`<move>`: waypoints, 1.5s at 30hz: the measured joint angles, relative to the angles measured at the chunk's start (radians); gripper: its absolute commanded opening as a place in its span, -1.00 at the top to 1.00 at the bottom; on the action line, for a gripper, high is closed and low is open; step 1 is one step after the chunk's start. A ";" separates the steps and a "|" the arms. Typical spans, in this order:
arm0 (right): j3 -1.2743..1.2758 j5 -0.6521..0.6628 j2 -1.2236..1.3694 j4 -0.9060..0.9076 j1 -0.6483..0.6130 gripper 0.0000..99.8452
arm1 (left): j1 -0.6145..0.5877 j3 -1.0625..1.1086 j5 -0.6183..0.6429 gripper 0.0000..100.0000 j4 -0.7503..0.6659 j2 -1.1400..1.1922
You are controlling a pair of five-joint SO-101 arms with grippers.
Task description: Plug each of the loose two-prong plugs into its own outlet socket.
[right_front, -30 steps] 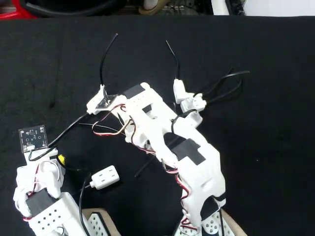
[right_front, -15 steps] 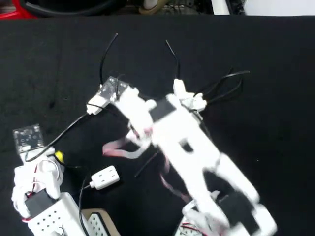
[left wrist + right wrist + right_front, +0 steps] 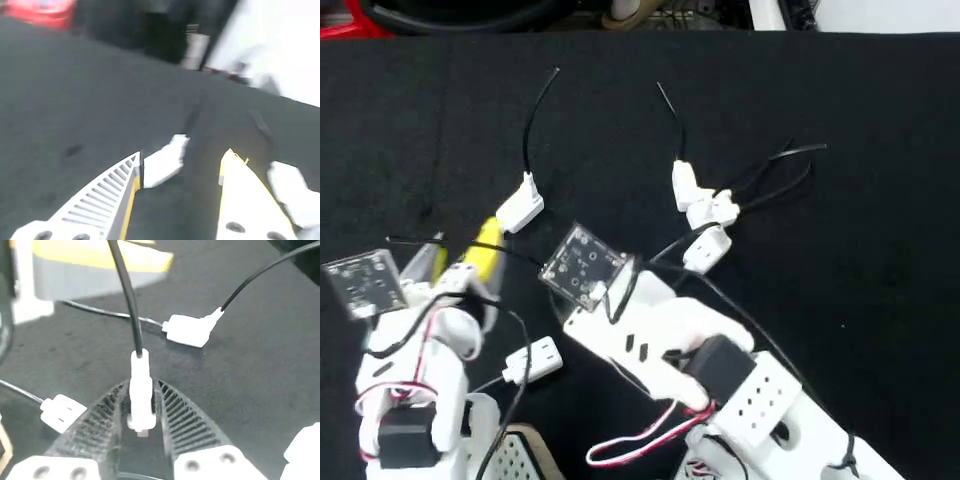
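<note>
Currently | right gripper [image 3: 141, 390] clamped on plug [image 3: 140, 372], socket [image 3: 62, 412] near | left gripper [image 3: 183, 156] fingers apart, second plug [image 3: 165, 162] just ahead | table [image 3: 880, 300] surface runs wide to right edge.

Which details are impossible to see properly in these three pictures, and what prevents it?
Right wrist view: prongs of the held plug, lost between the right gripper's fingers.
Left wrist view: white piece ahead of the open left gripper, too blurred to name as plug or socket.
Right wrist view: white part cut off at the picture's edge.
</note>
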 measured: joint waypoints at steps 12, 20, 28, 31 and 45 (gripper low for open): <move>0.028 -0.003 -0.012 -0.011 -0.002 0.98 | 0.284 0.000 -0.068 0.49 -0.014 -0.002; 0.028 -0.009 -0.012 0.021 -0.005 0.98 | 0.100 0.000 -0.109 0.49 0.041 0.000; 0.020 -0.127 -0.014 0.087 0.152 0.98 | -0.132 0.000 -0.393 0.49 0.216 0.000; -0.068 -0.126 -0.012 0.176 0.299 0.98 | -0.127 0.008 -0.559 0.49 0.256 0.025; -0.341 -0.126 0.310 0.345 0.509 0.98 | 0.160 -0.091 -0.991 0.49 0.258 0.855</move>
